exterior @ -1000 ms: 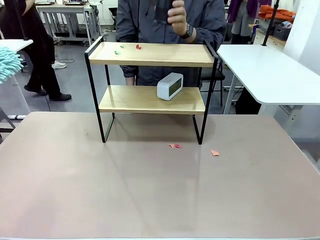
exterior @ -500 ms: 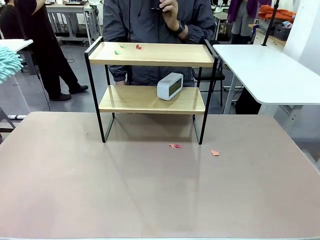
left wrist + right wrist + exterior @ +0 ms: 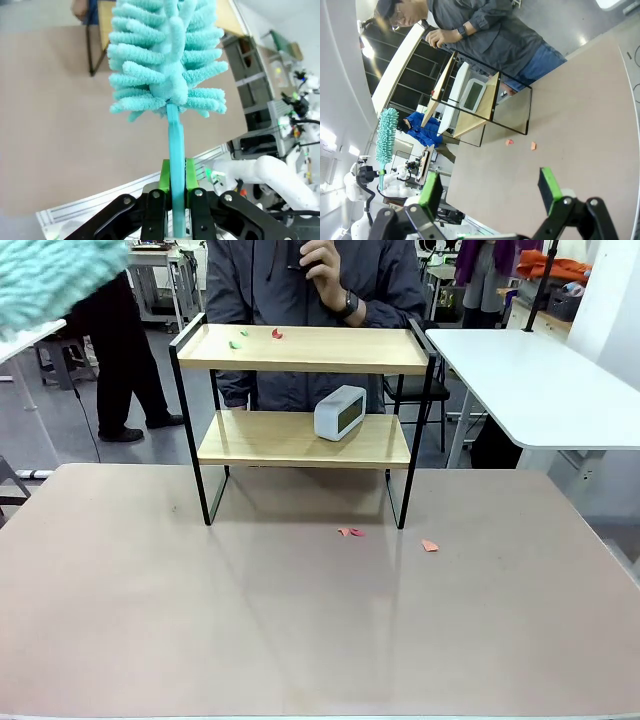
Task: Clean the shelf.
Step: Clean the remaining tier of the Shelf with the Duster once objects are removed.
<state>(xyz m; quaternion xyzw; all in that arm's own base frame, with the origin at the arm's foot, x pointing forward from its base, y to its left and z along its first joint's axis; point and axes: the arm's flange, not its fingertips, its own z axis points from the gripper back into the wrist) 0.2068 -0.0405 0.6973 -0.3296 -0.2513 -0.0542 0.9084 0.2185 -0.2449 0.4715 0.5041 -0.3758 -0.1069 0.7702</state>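
Observation:
The shelf [image 3: 310, 350] stands at the table's far middle, two light boards in a black frame. Small green and red scraps [image 3: 277, 334] lie on its top board, and a white clock [image 3: 340, 412] sits on the lower one. My left gripper [image 3: 177, 175] is shut on the handle of a teal fluffy duster [image 3: 167, 55]. The duster [image 3: 50, 280] appears blurred at the front view's upper left, well left of the shelf and above it. My right gripper [image 3: 490, 190] is open and holds nothing, far from the shelf [image 3: 470, 95].
A person [image 3: 300, 280] stands right behind the shelf with one hand raised. Orange paper scraps [image 3: 350, 532] lie on the brown table [image 3: 300, 630] in front of the shelf. A white table [image 3: 540, 380] stands at the right.
The duster has risen and swung rightward into the upper left corner. The person's raised hand has shifted left. A passer-by behind has walked on.

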